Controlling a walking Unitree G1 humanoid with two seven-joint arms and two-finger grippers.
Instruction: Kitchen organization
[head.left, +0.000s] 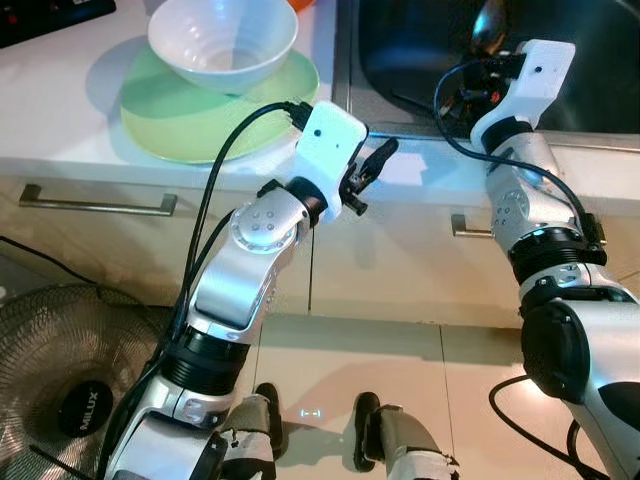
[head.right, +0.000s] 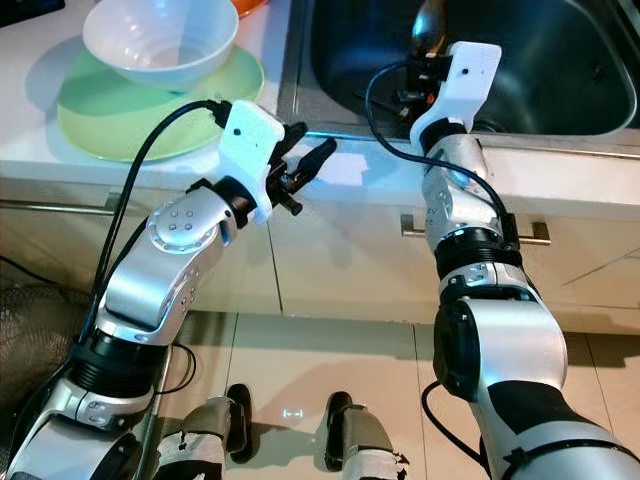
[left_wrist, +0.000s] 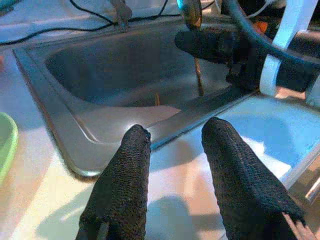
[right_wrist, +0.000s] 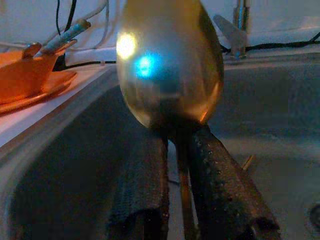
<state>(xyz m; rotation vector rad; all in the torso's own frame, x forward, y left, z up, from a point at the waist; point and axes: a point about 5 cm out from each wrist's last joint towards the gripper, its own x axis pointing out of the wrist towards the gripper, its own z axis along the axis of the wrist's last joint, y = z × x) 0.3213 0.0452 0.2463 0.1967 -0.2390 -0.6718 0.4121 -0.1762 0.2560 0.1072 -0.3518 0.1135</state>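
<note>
My right gripper (right_wrist: 177, 137) is shut on the handle of a metal spoon (right_wrist: 170, 60), whose bowl stands up just past the fingertips. It holds the spoon (head.right: 430, 25) above the steel sink (head.right: 560, 70), near the basin's left side. My left gripper (left_wrist: 175, 132) is open with nothing between its fingers (left_wrist: 125, 175). It hovers over the white counter by the sink's front left corner (head.left: 380, 155). A white bowl (head.left: 222, 40) rests on a light green plate (head.left: 180, 125) on the counter to the left.
An orange dish (right_wrist: 30, 75) sits on the counter beyond the sink's left rim, and a faucet (right_wrist: 240, 20) stands behind the basin. Cabinet drawers with metal handles (head.left: 95, 205) face me below the counter. A floor fan (head.left: 70, 380) stands low at my left.
</note>
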